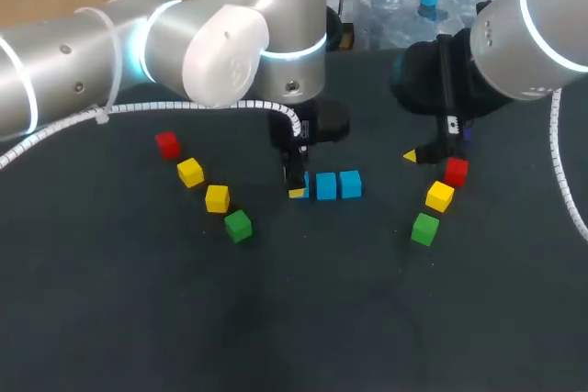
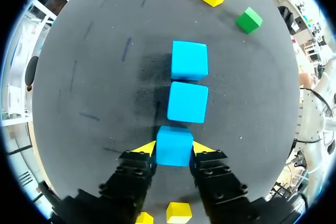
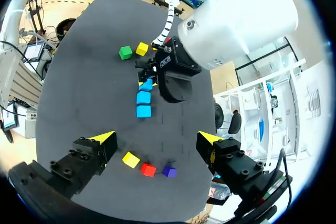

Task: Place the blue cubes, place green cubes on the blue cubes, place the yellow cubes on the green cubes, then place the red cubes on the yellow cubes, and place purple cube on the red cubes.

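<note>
Our left gripper (image 2: pixel 175 149) is clamped on the third blue cube (image 2: pixel 174 141), low on the table (image 1: pixel 303 319) just beside the two blue cubes (image 2: pixel 188 102), so a crooked release could, we judge, nudge them askew, while our right gripper (image 3: pixel 157 142) hangs wide open.

Head view: fixed above and behind, looking steeply down on the whole dark grey counter (image 1: pixel 303 319). Left wrist view: low and very close, facing out along the left pincer (image 2: pixel 173 148) down the row of three bright blue cubes (image 2: pixel 188 102). Right wrist view: higher, farther back, facing across most of the counter. Shared by all three: that blue row.
</note>
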